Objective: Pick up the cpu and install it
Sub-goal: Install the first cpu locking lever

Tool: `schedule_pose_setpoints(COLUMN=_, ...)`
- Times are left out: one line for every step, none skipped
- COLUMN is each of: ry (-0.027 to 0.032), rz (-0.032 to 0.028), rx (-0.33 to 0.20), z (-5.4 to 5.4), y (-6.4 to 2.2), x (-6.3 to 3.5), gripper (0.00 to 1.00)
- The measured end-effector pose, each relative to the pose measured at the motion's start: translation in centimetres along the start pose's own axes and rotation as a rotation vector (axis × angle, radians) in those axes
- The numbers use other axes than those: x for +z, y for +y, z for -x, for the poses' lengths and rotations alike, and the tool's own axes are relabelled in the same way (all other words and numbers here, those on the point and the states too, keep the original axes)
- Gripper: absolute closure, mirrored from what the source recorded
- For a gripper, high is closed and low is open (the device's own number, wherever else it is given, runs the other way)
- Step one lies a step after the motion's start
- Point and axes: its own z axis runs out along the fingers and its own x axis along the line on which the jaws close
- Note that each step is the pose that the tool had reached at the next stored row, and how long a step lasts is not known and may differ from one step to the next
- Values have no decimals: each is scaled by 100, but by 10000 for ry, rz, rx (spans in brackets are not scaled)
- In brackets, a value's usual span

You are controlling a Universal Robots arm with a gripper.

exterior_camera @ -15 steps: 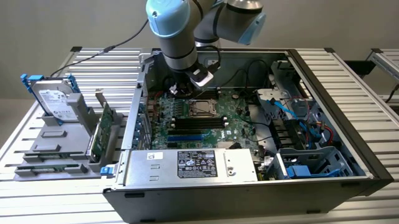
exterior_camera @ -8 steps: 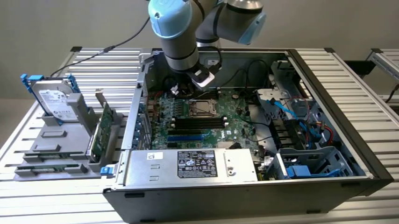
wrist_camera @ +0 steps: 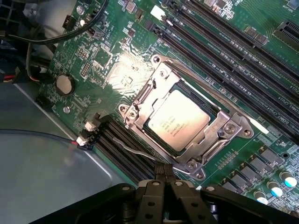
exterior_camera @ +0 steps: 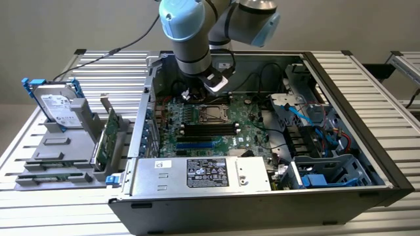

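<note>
Slatted aluminium table under open PC case. Nearest inside case: silver power supply with black label. Behind it, green motherboard with long black slots. Further in, cpu seated flat in socket, silver top up, metal frame around it. Gripper clenched, 2 fingers pressed together, grasping nothing, tips near socket's lever wire, contact unclear. On exterior view's left, hard drive upright in grey holder.
</note>
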Motion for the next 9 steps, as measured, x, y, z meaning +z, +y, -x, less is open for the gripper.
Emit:
schedule_pose_setpoints(ry=-1, rz=1, rx=0, z=-3, y=2, x=3, gripper=89)
schedule_pose_setpoints(ry=-1, rz=1, rx=0, z=-6, y=3, x=6, gripper=89)
schedule_pose_setpoints(ry=-3, rz=3, rx=0, z=-9, y=5, x=9, gripper=89)
schedule_pose_setpoints(ry=-6, rz=6, rx=-1, z=-14, y=6, x=13, gripper=89)
schedule_pose_setpoints(ry=-8, rz=9, rx=-2, z=-18, y=7, x=18, gripper=89)
schedule_pose_setpoints(ry=-10, rz=14, rx=-4, z=-23, y=7, x=23, gripper=89)
schedule_pose_setpoints(ry=-16, rz=21, rx=-4, z=-27, y=8, x=27, gripper=89)
schedule_pose_setpoints(ry=-21, rz=27, rx=-7, z=-29, y=9, x=32, gripper=89)
schedule_pose_setpoints(ry=-27, rz=36, rx=-8, z=-32, y=9, x=35, gripper=89)
